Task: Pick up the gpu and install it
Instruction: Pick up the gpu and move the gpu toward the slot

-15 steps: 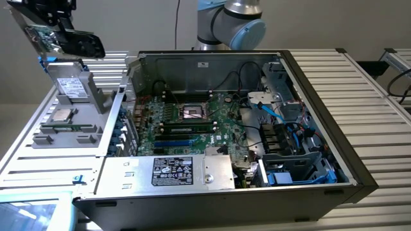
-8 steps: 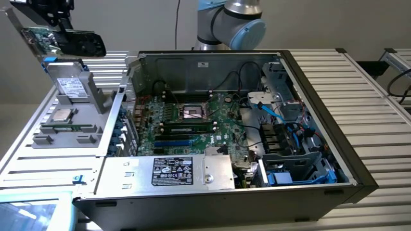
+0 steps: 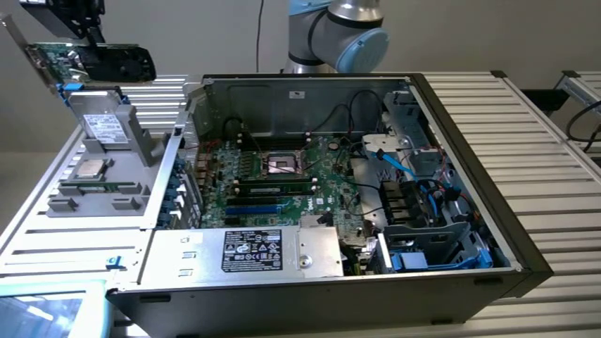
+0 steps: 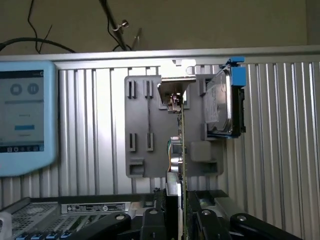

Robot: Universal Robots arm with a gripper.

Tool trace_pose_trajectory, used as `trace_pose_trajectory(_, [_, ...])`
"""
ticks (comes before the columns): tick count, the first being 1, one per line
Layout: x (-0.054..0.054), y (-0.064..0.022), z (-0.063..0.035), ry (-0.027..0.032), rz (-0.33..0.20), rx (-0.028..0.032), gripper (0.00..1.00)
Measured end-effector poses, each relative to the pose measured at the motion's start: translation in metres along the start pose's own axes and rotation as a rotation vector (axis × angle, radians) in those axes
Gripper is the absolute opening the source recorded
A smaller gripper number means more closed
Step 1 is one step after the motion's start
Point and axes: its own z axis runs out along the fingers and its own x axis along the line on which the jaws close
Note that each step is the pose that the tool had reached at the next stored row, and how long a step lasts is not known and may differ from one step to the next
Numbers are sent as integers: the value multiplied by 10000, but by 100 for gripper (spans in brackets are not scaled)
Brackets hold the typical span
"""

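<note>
- I cannot read any brand. The power supply (image 3: 253,250) at the front of the open computer case (image 3: 488,232) has a black label with white marks, but the letters are too small for me. The hard drive (image 3: 101,127) has a white label, also not legible.
- The tablet (image 4: 22,115), off to one side of the jaws, shows two round buttons and a blue bar. Its text I cannot make out.
- The gripper (image 4: 181,212) is clamped on the gpu (image 4: 181,150). In the wrist view the card stands edge-on between the two jaws, and its metal bracket (image 4: 175,87) is at the end far from them.
- The exterior view gives me what the wrist view does not: the black face and the green board of the gpu, held in the air and well apart from the motherboard (image 3: 272,176).
- Straight beyond the jaws is the grey holder (image 4: 145,125). It carries the hard drive with a blue clip, a square silver processor chip (image 3: 91,167) and a narrow memory stick (image 3: 103,186).
- The case lies to the side of the jaws, its near wall between them and the motherboard. Black and blue cables (image 3: 413,176) crowd its far part.
</note>
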Motion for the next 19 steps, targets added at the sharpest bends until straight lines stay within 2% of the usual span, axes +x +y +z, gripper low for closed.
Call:
trace_pose_trajectory(7, [-2,-1,-5,11,-60,2,28])
trace_pose_trajectory(11, [-5,-56,-63,9,-60,23,28])
trace_pose_trajectory(13, [-4,-118,-75,8,-60,24,28])
trace_pose_trajectory(19, [12,-388,-88,8,-60,23,28])
